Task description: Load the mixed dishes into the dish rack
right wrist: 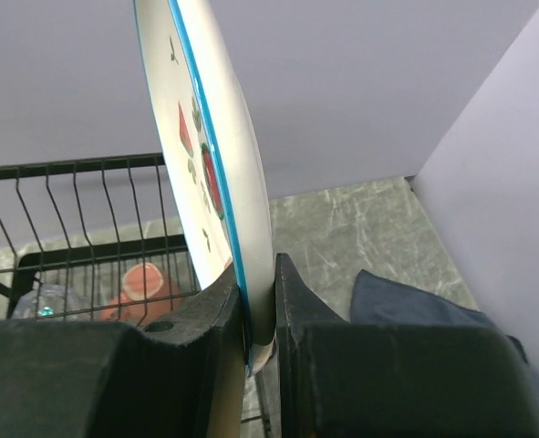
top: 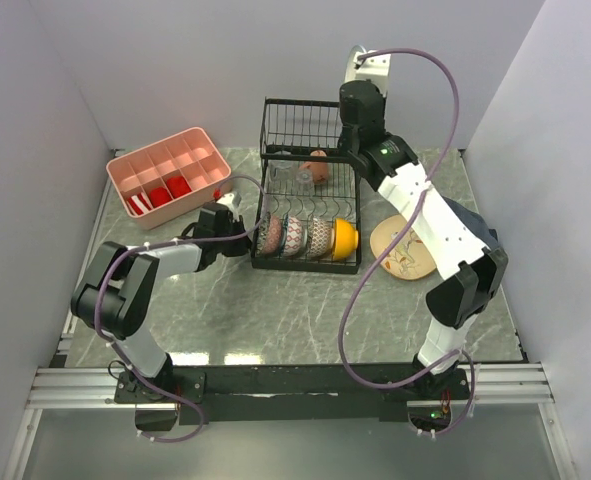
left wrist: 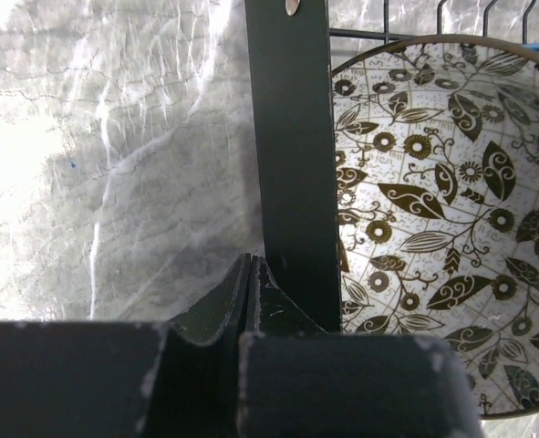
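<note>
Clamping white watermelon-slice plate (right wrist: pixel 210 155) upright in right hand (right wrist: pixel 258 278) over dish rack (top: pixel 305 125), left hand (left wrist: pixel 251 274) pinched together beside it

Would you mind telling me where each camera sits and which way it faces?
Top external: fixed above and behind the arms, looking down at the dish rack; both arms show.
Left wrist: on the left arm, facing the brown patterned bowl; the shut left pincer shows.
Right wrist: on the right arm, facing the rack's back; the right pincer clamps the watermelon plate.
Shared: top and right wrist both show the terracotta cup.
</note>
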Controlling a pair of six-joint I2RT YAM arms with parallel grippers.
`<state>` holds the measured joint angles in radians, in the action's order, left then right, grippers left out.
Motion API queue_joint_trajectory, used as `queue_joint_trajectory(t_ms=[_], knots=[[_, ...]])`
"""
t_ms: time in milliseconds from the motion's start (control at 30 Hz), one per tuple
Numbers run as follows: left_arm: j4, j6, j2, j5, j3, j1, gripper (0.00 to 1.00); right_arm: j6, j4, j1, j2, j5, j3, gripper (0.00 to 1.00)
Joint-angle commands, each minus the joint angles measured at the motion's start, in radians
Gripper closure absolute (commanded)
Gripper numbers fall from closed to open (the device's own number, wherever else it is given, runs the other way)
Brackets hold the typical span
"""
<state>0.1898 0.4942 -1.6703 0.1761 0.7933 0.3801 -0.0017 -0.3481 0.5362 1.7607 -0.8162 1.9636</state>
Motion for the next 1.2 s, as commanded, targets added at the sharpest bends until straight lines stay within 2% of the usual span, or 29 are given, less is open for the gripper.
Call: queue_joint_trajectory(t_ms=[0, 200, 767, 967, 1167], knots=[[0.013, 0.05, -0.002, 0.092, 0.049, 0.029, 0.99, -0.063, 0.233, 0.014, -0.024, -0.098, 0.078, 1.0], [0.026, 0.075, 0.023, 0.123, 0.031, 0.065, 0.99, -0.133, 0.287, 0.044, -0.02, -0.141, 0.043, 1.0], [0.031, 0.092, 0.043, 0.109, 0.024, 0.088, 0.99, -0.116, 0.262, 0.058, 0.003, -0.161, -0.011, 1.0], [0.031, 0.093, 0.037, 0.12, 0.027, 0.088, 0.89, -0.109, 0.268, 0.057, 0.013, -0.187, -0.032, 1.0], [0.022, 0.093, 0.04, 0.108, 0.029, 0.086, 0.88, -0.089, 0.248, 0.054, 0.036, -0.176, -0.054, 1.0]])
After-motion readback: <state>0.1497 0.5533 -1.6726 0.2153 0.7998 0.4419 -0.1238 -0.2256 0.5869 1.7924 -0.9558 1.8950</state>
